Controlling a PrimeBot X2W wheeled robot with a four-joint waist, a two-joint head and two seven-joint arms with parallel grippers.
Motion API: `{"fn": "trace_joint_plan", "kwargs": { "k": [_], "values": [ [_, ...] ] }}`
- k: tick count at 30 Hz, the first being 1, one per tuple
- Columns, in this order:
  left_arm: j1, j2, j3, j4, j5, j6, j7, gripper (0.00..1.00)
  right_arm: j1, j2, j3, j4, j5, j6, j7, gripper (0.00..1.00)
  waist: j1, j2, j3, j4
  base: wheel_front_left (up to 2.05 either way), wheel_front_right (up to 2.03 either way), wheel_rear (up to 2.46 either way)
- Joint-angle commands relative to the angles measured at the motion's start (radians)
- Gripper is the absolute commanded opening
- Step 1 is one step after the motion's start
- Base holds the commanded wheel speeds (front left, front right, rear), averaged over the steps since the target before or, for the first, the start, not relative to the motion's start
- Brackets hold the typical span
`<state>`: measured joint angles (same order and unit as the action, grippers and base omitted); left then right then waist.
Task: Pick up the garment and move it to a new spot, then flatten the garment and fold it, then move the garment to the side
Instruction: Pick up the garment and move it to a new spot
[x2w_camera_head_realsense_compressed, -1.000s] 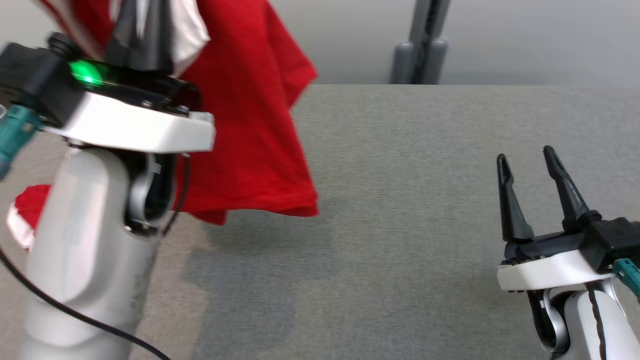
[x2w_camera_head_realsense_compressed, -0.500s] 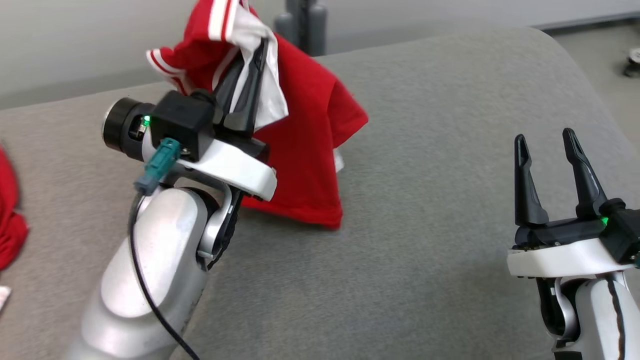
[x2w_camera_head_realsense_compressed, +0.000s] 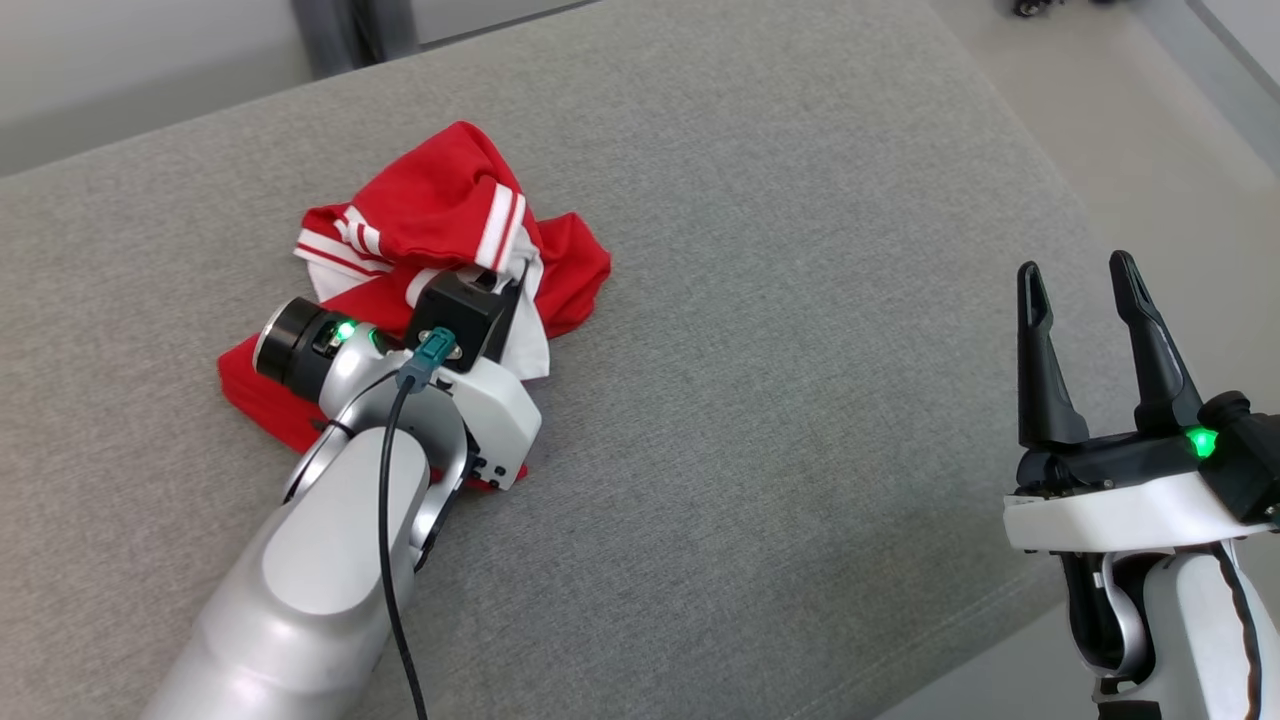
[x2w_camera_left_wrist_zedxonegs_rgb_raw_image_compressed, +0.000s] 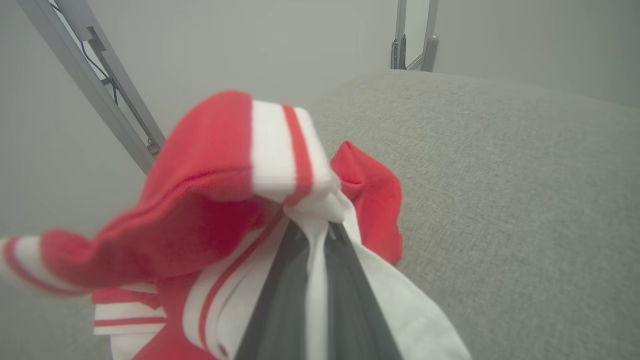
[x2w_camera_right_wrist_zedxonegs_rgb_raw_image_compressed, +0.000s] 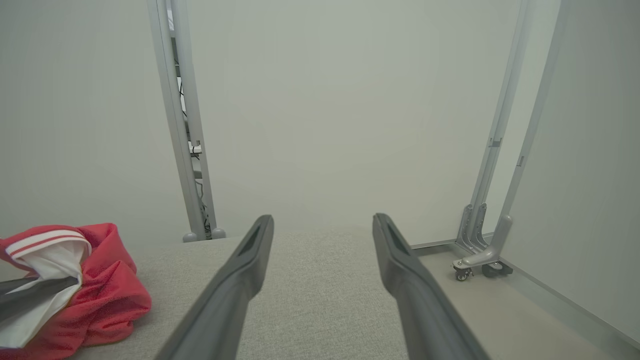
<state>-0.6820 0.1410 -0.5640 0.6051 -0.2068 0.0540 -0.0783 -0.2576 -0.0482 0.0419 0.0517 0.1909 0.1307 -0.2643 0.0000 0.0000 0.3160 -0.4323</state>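
Placing, seemingly, crumpled red-and-white garment (x2w_camera_head_realsense_compressed: 430, 200) on grey fabric surface (x2w_camera_head_realsense_compressed: 750, 300) with left gripper (x2w_camera_left_wrist_zedxonegs_rgb_raw_image_compressed: 314, 231) clenched on it, right gripper (x2w_camera_head_realsense_compressed: 1075, 270) spread empty; next: releasing, flattening.

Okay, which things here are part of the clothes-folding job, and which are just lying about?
Part of the job: red and white garment; left gripper, shut on it; right gripper, open; grey table.
Just there: metal frame post; wheeled frame foot.
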Motion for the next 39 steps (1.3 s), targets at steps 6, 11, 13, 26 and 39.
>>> {"fn": "trace_joint_plan", "kwargs": {
  "k": [6, 11, 13, 26, 39],
  "values": [
    [-0.037, -0.02, -0.01, 0.116, -0.007, -0.016, -0.059, 1.0, -0.001, -0.004, -0.02, 0.003, -0.006, 0.0, 0.0, 1.0, 0.0, 0.0, 0.004, 0.004, 0.0, 0.0, 0.0],
    [-0.031, -0.042, -0.013, 0.125, -0.02, -0.014, -0.112, 1.0, -0.002, -0.005, -0.026, 0.002, -0.019, 0.0, 0.0, 1.0, 0.0, 0.0, -0.023, 0.045, 0.0, 0.0, 0.0],
    [-0.015, -0.046, -0.018, 0.117, -0.027, -0.019, -0.127, 1.0, 0.001, -0.004, -0.03, 0.002, -0.031, 0.0, 0.0, 1.0, 0.0, 0.0, -0.04, 0.073, 0.0, 0.0, 0.0],
    [0.172, 0.008, 0.062, -0.162, -0.073, 0.057, -0.186, 1.0, 0.037, -0.005, -0.051, 0.0, -0.126, 0.0, 0.0, 1.0, 0.0, 0.0, -0.17, 0.337, 0.0, 0.0, 0.0],
    [0.505, -0.013, 0.284, -0.514, -0.024, 0.112, -0.186, 1.0, 0.104, -0.007, -0.03, 0.002, -0.148, 0.0, 0.0, 1.0, 0.0, 0.0, -0.233, 0.46, 0.0, 0.0, 0.0]
  ]
}}
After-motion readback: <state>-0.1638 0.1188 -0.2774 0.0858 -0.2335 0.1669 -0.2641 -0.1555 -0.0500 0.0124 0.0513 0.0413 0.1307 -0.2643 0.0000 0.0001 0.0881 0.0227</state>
